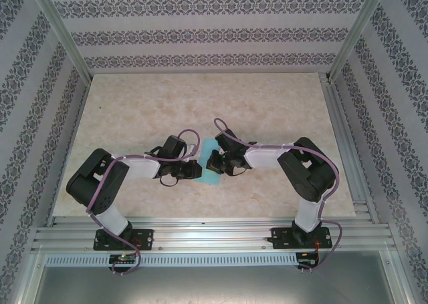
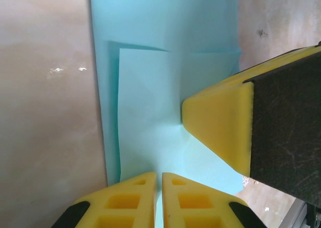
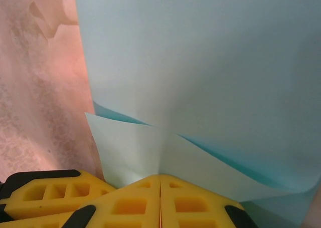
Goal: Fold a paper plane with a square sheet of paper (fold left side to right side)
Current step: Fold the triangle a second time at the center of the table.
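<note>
While both tools bear on it, the thin light-blue matte paper sheet [image 1: 209, 178] lies flat at the centre of the beige marbled table [image 1: 267, 103], partly folded, with one flap [image 2: 145, 118] lying over the lower layer. The left gripper [image 1: 192, 170], at the sheet's 9 o'clock, has its yellow jaws slightly open. The right gripper [image 1: 214, 162], at 3 o'clock, is closed. Whether either pinches a layer cannot be told. Judgement: a crease-pressing step, midway through folding. The next move calls for steady pressure along the fold without dragging the sheet.

Beige marbled tabletop [image 1: 200, 97]; patterned wallpaper walls [image 1: 200, 33] (floral stripes); aluminium frame rails [image 1: 214, 227].
</note>
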{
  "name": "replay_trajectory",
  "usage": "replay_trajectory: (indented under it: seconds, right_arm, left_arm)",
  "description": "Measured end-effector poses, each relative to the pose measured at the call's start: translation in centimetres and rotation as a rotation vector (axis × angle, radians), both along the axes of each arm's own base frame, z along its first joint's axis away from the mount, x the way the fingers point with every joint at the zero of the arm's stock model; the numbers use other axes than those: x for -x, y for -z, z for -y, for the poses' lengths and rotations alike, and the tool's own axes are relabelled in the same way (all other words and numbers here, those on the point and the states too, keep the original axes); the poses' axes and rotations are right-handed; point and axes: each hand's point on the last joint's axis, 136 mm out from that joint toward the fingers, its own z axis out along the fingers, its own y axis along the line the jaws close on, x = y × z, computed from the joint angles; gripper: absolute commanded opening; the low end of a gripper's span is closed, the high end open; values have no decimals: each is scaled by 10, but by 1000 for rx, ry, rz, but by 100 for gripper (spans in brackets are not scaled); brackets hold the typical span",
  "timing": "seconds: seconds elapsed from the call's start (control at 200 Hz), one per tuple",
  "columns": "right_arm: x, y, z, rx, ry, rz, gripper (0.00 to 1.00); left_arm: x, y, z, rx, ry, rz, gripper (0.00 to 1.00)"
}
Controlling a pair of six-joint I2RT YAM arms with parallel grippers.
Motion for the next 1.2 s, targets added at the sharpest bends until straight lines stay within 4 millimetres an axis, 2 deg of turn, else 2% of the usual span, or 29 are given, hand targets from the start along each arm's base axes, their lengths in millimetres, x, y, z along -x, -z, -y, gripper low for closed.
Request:
replay_trajectory:
  seconds: [0.235, 0.35, 0.48, 0.709, 0.869, 1.199]
  right_arm:
    - [0, -9, 2, 20, -44, 25, 14]
    - [-2, -31, 4, 26, -79, 59, 1]
    - [-4, -46, 1, 22, -117, 88, 0]
    - [9, -24, 5, 67, -159, 11, 0]
    - [12, -8, 0, 96, -192, -25, 0]
    - [6, -6, -4, 127, -243, -22, 0]
  left_arm:
    - [0, 0, 0, -4, 8, 10, 11]
    - [1, 1, 0, -8, 15, 15, 10]
    - [1, 1, 0, -9, 16, 17, 10]
    - [1, 2, 1, -20, 21, 26, 10]
    - [1, 2, 3, -32, 24, 40, 10]
    - [0, 3, 4, -43, 30, 54, 9]
